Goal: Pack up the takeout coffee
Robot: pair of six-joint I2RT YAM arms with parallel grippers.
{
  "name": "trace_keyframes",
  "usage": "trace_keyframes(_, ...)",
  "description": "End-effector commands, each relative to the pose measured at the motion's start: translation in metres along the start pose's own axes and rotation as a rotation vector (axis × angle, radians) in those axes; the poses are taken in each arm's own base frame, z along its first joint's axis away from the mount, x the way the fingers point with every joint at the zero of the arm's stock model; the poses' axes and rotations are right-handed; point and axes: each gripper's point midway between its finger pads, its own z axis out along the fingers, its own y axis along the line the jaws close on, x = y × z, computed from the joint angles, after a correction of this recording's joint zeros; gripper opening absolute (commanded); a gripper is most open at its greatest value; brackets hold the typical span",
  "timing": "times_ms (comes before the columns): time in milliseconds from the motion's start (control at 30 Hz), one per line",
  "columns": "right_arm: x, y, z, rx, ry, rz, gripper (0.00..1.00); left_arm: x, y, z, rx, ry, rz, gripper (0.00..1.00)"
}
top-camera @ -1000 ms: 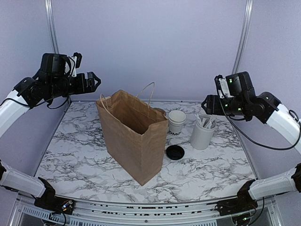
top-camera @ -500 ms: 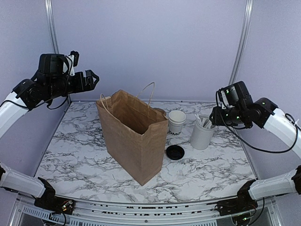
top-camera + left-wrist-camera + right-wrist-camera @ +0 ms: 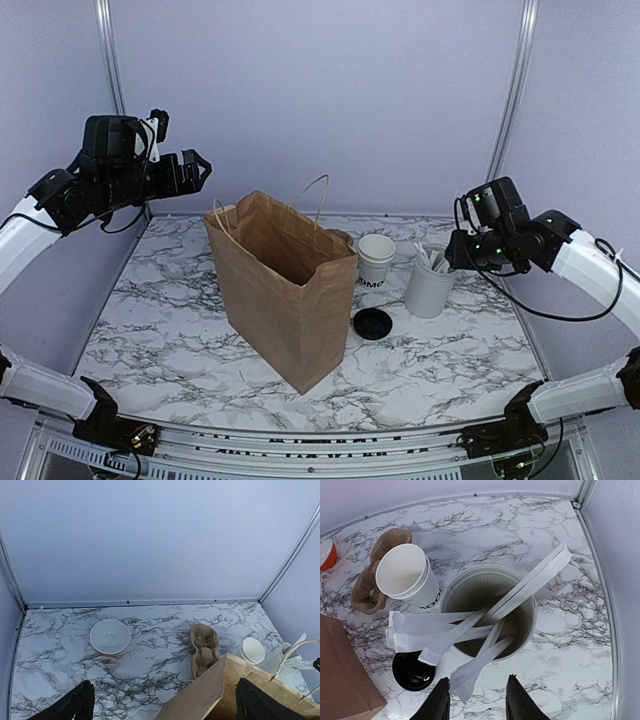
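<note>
The white paper cup (image 3: 377,257) with black lettering stands upright right of the brown paper bag (image 3: 285,290); its black lid (image 3: 372,323) lies flat on the table in front of it. In the right wrist view the cup (image 3: 405,575) and lid (image 3: 412,671) sit left of a white cylinder of wrapped utensils (image 3: 490,612). My right gripper (image 3: 477,702) hovers over that cylinder's near rim, jaws partly apart, with one wrapper's tip (image 3: 465,680) by the left finger. My left gripper (image 3: 203,168) hangs open, high at the far left, holding nothing.
A brown cardboard cup carrier (image 3: 203,650) lies behind the bag (image 3: 240,690). A shallow white bowl (image 3: 110,636) sits on the marble at the back left. An orange-red dish (image 3: 325,555) shows at the right wrist view's left edge. Walls enclose the table.
My right gripper has come down a little, still above the utensil cylinder, and its jaws have narrowed. The left arm has hardly moved.
</note>
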Motion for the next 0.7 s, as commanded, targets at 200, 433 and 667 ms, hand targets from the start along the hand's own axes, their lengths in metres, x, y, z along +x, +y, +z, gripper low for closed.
trace_keyframes(200,-0.007,-0.012,0.011,0.017,-0.03,0.031,0.38,-0.008,0.0,-0.005,0.013,-0.035,-0.016,0.99)
trace_keyframes(433,-0.007,-0.019,0.019,0.026,-0.035,0.046,0.37,-0.008,-0.001,-0.005,0.016,-0.033,-0.016,0.99)
trace_keyframes(667,-0.01,-0.021,0.03,0.045,-0.056,0.035,0.33,-0.007,-0.002,-0.003,0.023,-0.029,-0.02,0.99)
